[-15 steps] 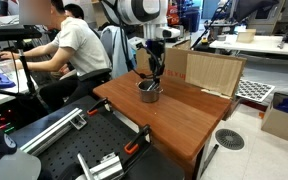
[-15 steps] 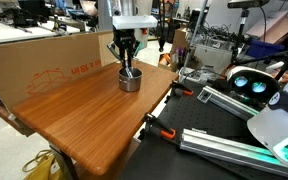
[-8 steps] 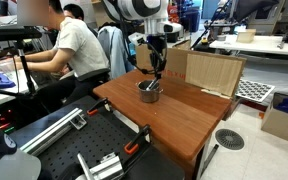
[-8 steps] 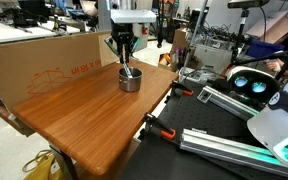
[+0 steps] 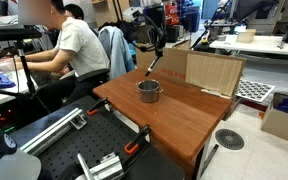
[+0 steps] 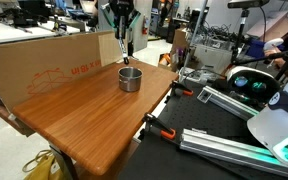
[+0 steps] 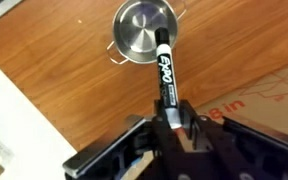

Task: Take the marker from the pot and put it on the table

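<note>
- While the gripper (image 7: 172, 122) hung high over the table (image 5: 199, 125), its fingers were closed narrowly on the upper end of the marker (image 7: 165, 70). The rest of the barrel stood free in the air below the hand.
- Under the hand there was only open air down to the pot (image 6: 130, 78). In both exterior views the marker's lower tip was well clear of the rim.
- In the wrist view the pot lay just beyond the marker's tip, slightly off to one side of it, on bare wood.
- A cardboard box (image 6: 44, 62) stood along the table's edge behind and beside the hand — the nearest thing at that height, though apart from the fingers.
- On the side away from the box, bare reddish-brown tabletop spread out below the hand to the table's open edges.
- The marker's long axis ran aslant, at an angle to the fingers — an exterior view showed a clear tilt.
- Its black end pointed down and away from the hand toward the pot, and the EXPO lettering ran lengthwise along the pale barrel.
- A seated person (image 5: 72, 45) was well apart from the hand.
</note>
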